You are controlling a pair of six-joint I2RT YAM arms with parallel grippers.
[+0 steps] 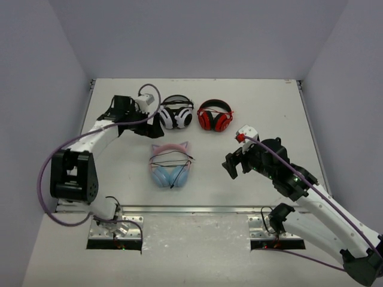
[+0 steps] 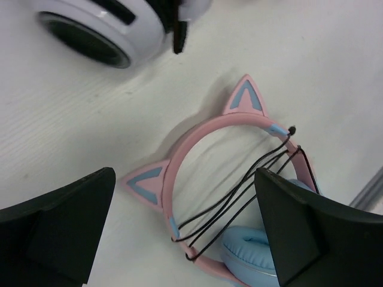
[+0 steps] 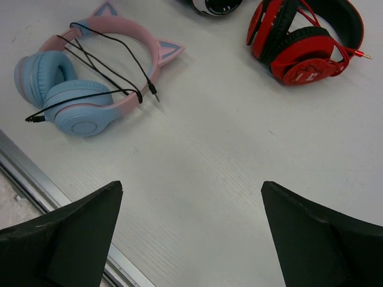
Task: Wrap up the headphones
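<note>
Currently, left fingers (image 2: pixel 54 227) at the headphones' (image 1: pixel 170 167) 11 o'clock and right fingers (image 3: pixel 323 239) at 3 o'clock gape empty; either could snag the loose cable (image 2: pixel 236 200).

A robotics lab cell: white tabletop (image 1: pixel 263 98) boxed by blank walls (image 1: pixel 197 36) at 9, 12 and 3 o'clock; left arm (image 1: pixel 102 134) and right arm (image 1: pixel 311 197) bolted to metal plates (image 1: pixel 197 230) at 6.

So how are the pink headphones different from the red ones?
The pink headphones have cat ears and light blue cups; the red headphones are red and black with a plain band. The pink pair lies nearer the front, the red pair farther back. Both rest on the table, untouched.
</note>
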